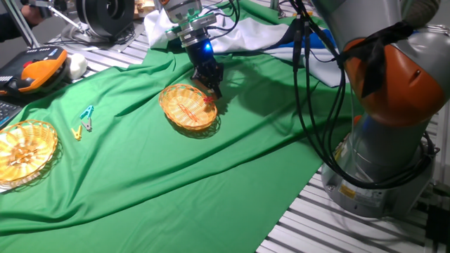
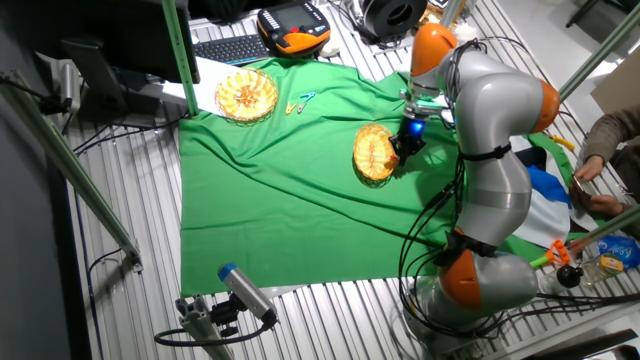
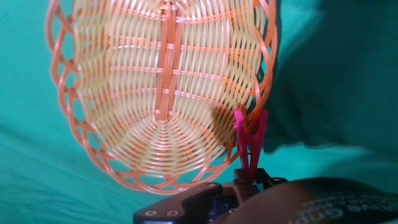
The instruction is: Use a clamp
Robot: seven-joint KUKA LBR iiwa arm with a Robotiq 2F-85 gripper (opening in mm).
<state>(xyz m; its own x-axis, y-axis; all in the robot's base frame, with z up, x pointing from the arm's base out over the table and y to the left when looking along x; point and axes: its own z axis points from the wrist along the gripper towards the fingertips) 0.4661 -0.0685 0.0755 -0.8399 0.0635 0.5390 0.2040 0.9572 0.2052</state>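
Hand view: I logged the small red spring clamp pinched in the end effector, long axis pointing straight ahead, mouth astride the orange wicker basket rim.

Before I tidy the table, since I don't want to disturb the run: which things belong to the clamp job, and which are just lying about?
In the job:
- red clamp, held by the tool, on the basket rim
- near basket

Lying about:
- far basket
- teal clip
- yellow clip
- orange pendant

hand at basket rim (green cloth)
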